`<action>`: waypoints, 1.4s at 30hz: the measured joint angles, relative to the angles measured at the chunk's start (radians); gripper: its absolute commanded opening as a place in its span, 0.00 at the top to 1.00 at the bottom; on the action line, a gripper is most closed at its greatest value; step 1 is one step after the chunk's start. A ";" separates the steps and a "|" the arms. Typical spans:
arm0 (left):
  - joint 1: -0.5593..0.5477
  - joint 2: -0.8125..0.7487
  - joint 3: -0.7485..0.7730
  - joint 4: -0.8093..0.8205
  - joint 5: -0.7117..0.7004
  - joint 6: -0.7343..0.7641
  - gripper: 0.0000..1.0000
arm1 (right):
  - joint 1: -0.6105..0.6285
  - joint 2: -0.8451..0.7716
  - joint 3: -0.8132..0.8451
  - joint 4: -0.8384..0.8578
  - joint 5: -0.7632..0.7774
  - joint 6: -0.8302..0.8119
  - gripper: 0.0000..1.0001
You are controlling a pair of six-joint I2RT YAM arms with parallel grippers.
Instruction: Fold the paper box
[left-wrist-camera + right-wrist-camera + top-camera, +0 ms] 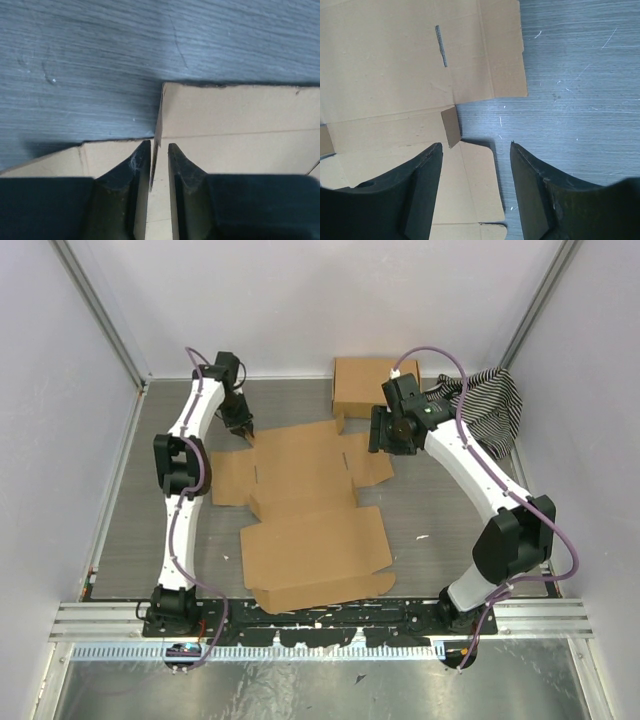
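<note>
Paper box [310, 540] matt brown cardboard; table [130, 525] grey woodgrain.

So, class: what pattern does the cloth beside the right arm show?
The cloth has black-and-white stripes, seen best in the top external view.

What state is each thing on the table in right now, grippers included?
paper box: unfolded, lying mostly flat.
left gripper: narrow jaws astride a raised flap, grip unclear.
right gripper: open, empty, above the box's edge.
second box: assembled, closed.
striped cloth: crumpled.

Bright even overhead light, soft shadows beside the paper box [385, 60], wrist-view foregrounds blurred.
</note>
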 measured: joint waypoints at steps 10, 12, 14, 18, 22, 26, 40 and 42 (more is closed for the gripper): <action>-0.002 0.021 -0.006 0.070 0.004 -0.001 1.00 | -0.031 0.000 -0.010 -0.007 -0.046 -0.021 0.38; -0.006 -0.010 -0.055 0.105 0.004 0.014 1.00 | -0.037 0.003 0.003 -0.015 -0.054 -0.030 0.38; -0.011 -0.066 -0.127 0.151 0.006 0.032 1.00 | -0.045 0.018 0.038 -0.029 -0.061 -0.041 0.39; -0.023 -0.238 -0.267 0.249 0.023 0.072 1.00 | -0.058 0.075 0.147 -0.037 -0.073 -0.076 0.38; -0.042 -0.463 -0.393 0.391 0.022 0.122 1.00 | -0.069 0.124 0.227 -0.040 -0.080 -0.111 0.38; -0.071 -0.657 -0.552 0.558 -0.004 0.189 1.00 | -0.080 0.143 0.280 -0.043 -0.087 -0.143 0.38; -0.158 -0.892 -1.054 0.982 -0.105 0.337 1.00 | -0.090 0.095 0.330 -0.026 -0.169 -0.215 0.38; -0.157 -0.905 -1.074 1.004 -0.104 0.338 1.00 | -0.090 0.095 0.341 -0.032 -0.171 -0.219 0.38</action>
